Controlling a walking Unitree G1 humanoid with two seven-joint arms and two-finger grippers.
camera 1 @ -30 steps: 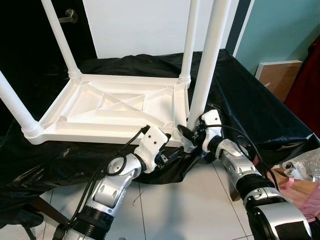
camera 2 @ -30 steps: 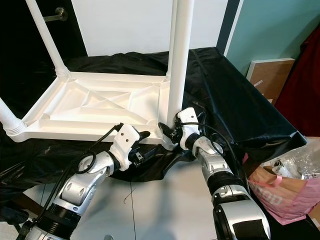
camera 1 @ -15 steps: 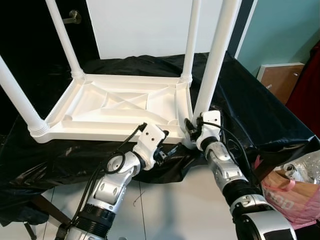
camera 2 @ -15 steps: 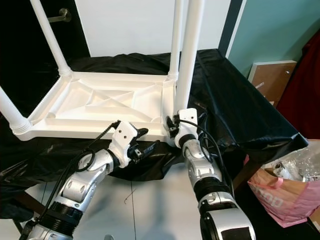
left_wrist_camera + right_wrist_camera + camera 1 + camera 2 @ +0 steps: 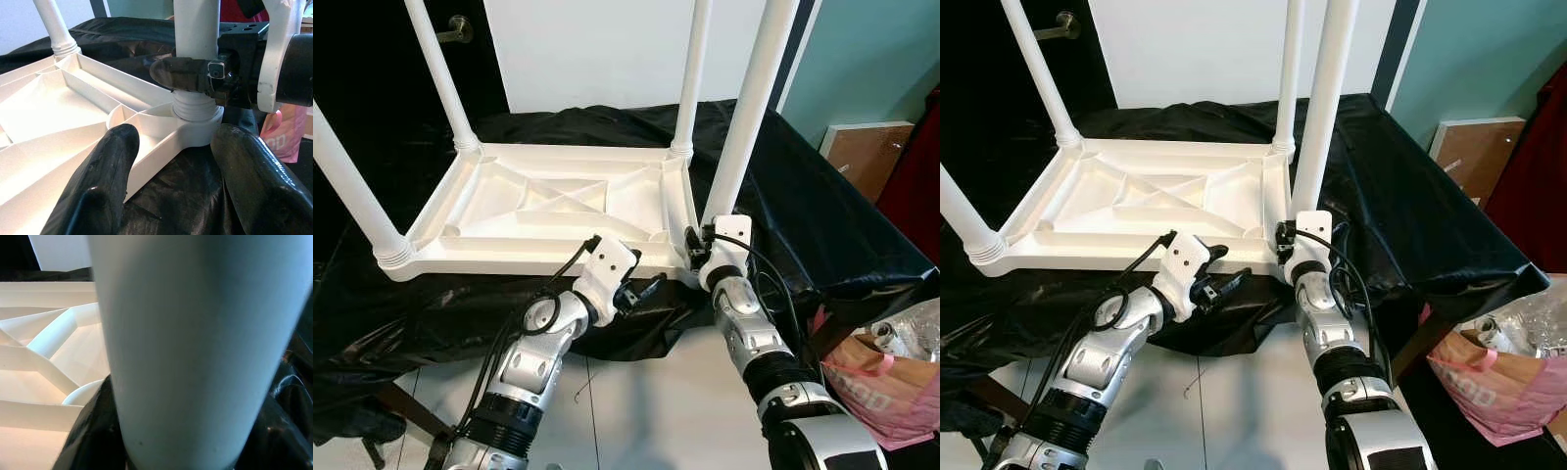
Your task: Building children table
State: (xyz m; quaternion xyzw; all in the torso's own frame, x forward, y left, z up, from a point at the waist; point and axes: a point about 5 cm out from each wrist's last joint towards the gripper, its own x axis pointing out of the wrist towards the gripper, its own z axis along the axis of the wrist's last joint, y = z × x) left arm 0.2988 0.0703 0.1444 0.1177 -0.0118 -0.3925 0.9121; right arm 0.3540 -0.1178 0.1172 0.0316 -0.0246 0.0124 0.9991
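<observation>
A white plastic children's table [image 5: 548, 201] lies upside down on a black-draped surface, all its legs pointing up. My right gripper [image 5: 696, 247] is shut on the base of the near right leg [image 5: 749, 108], just above its threaded socket [image 5: 194, 108]. In the right wrist view that leg [image 5: 195, 333] runs between dark fingers [image 5: 90, 433]. My left gripper [image 5: 178, 161] is open below the same corner. Its fingers [image 5: 105, 181] straddle the corner socket without touching it. In the eye views the left gripper [image 5: 641, 289] sits just under the table's front edge.
The black sheet [image 5: 822, 225] hangs over the support's edges. A pink and brown paper bag [image 5: 886, 377] stands on the floor at the right, with a brown board [image 5: 867, 147] against the teal wall. Pale floor tiles [image 5: 646, 401] lie below my arms. A dark door with a handle [image 5: 458, 29] is at far left.
The camera has shifted slightly. My right forearm has swung in from the right to stand closer under the leg. My left gripper has moved a little toward the table's front corner.
</observation>
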